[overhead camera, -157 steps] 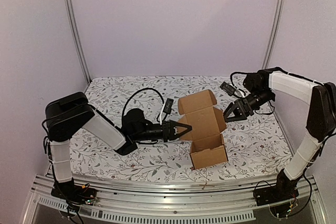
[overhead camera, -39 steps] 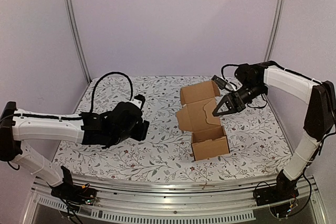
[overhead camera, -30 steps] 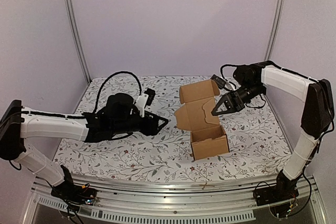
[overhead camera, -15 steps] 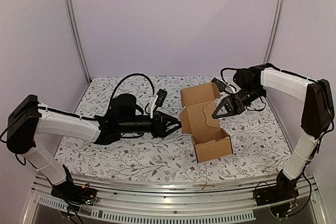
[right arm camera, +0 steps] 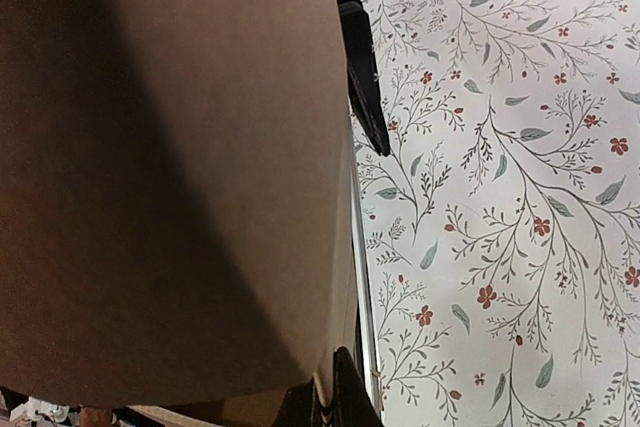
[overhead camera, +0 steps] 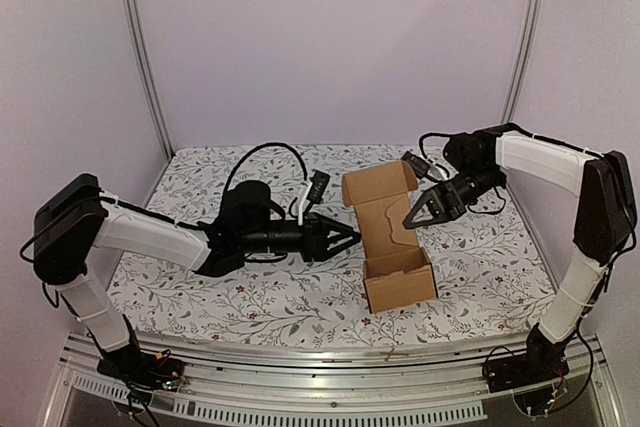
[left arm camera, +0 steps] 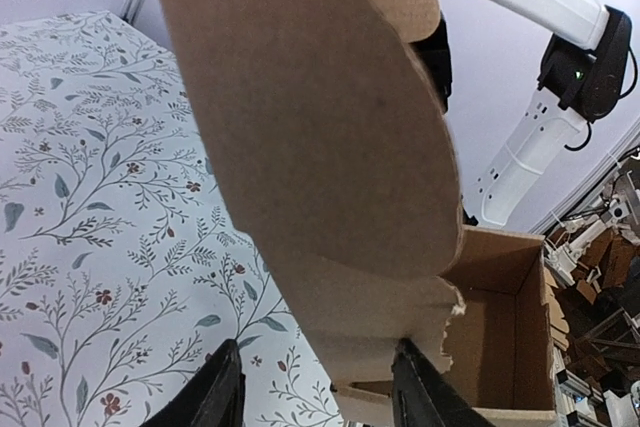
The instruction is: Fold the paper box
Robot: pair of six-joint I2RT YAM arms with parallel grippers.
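Two black robot grippers flanked a plain brown cardboard box (overhead camera: 400,282) that stood open near the middle of a floral-patterned tablecloth (overhead camera: 250,302), with its tall flap (overhead camera: 385,209) raised. The left gripper (overhead camera: 348,241), jaws partly apart, sat at the flap's left side. The right gripper (overhead camera: 409,221), jaws closed together, rested against the flap's right side.

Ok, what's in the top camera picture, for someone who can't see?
A half-folded brown cardboard paper box sits on a flowery table. The open left gripper and shut right gripper reach it from opposite sides.
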